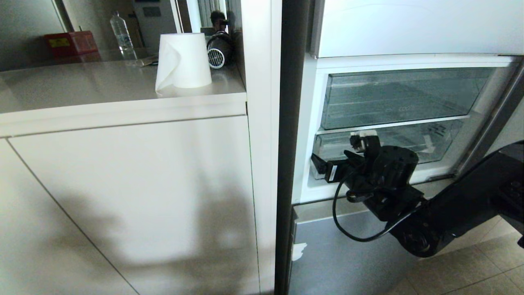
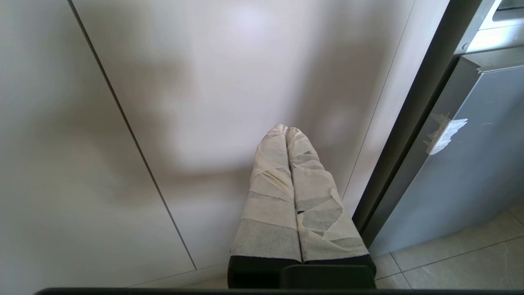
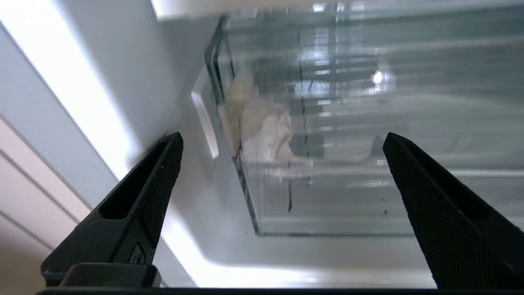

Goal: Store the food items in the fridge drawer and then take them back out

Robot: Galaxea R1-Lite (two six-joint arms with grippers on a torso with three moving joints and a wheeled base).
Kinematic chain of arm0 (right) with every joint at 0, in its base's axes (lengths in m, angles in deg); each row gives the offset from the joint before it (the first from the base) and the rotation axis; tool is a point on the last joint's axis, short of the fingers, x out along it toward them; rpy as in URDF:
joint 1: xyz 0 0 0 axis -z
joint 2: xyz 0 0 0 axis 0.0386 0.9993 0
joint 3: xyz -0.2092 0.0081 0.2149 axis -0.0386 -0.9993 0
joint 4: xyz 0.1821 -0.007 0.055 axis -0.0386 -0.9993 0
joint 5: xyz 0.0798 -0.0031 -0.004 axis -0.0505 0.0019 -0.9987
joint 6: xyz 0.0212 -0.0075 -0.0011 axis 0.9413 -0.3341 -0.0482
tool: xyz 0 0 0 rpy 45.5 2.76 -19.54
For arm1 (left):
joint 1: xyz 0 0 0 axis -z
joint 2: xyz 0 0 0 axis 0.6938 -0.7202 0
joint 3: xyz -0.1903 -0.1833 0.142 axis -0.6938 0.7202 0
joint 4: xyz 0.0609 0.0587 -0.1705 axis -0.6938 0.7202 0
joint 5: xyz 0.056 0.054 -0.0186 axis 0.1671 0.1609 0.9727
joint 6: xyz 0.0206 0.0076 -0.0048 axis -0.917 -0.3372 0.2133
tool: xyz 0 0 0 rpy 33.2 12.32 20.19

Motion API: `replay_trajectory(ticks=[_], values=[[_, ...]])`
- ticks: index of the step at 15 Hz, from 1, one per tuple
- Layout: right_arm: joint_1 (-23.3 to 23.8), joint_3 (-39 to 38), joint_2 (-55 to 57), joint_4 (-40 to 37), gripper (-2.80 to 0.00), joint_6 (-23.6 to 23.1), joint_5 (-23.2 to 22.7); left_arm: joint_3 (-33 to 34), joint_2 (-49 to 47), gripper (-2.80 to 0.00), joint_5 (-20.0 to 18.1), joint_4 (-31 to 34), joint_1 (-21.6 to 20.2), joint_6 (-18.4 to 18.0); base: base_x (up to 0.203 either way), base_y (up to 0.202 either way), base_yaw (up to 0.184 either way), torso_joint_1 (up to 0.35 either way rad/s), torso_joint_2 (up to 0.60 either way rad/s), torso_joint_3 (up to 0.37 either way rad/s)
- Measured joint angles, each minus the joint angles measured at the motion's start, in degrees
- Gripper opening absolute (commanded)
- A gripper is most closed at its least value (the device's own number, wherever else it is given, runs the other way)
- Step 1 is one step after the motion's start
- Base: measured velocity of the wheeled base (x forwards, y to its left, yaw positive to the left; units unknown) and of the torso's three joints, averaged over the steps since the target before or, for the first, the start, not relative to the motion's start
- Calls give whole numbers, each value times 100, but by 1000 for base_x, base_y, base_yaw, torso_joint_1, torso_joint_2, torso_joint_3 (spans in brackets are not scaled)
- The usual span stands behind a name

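Fridge (image 1: 409,37): its door is standing open, showing two clear drawers, one above the other.
Fridge drawer (image 1: 413,141): it is the lower, shallow one, sitting pushed in, with white tape scraps (image 3: 262,123) at one front corner.
Right gripper (image 1: 342,157): it is hanging at that taped corner — jaws spread wide, holding nothing.
Left gripper (image 2: 286,131): it is parked by the white cabinet (image 1: 131,196), jaws pressed together.
Food: none is showing.
Good way: hook the thick front lip squarely — then pull straight out, slowly.
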Motion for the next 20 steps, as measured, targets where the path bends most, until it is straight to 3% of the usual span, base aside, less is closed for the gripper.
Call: replay_trajectory(ticks=[2,3,14,17,20], values=[[-2,58,40,47,0,-2,-7,0,0,-280,0,1,0,0,0,0,0,0,0,0],[-5,91,63,45,-280,-5,-13,0,0,-280,0,2,0,0,0,0,0,0,0,0],[-311,441,293,48,-280,-24,7,0,0,-280,0,0,-1,0,0,0,0,1,5,0],[-333,274,233,71,-280,-13,0,0,0,-280,0,0,0,0,0,0,0,0,0,0],[-399,-357,-153,59,-280,37,-11,0,0,-280,-2,0,2,0,0,0,0,0,0,0]])
